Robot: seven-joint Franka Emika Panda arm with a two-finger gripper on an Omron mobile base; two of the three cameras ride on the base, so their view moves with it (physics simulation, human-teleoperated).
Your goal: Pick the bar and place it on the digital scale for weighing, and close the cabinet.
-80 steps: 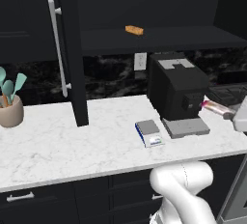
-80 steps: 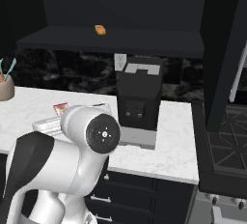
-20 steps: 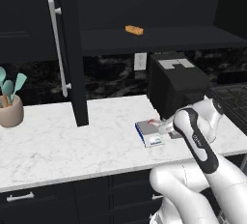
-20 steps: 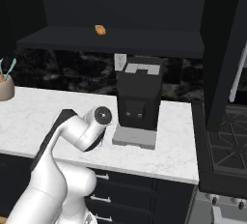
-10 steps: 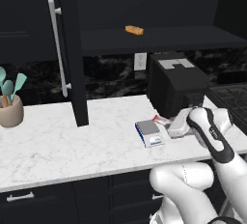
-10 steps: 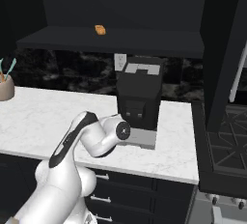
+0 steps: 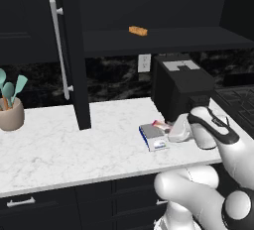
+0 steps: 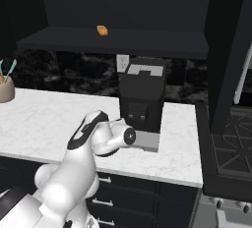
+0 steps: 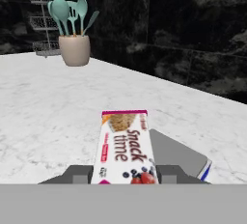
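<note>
Two fingers (image 9: 79, 174) clamp bar (image 9: 124, 146) over digital scale (image 9: 176, 156)

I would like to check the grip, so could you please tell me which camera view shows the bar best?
The hand view: the bar lies face-up, clamped in the gripper, above the scale. The left base view shows a pink sliver of it over the scale. In the right base view the arm hides it.
</note>
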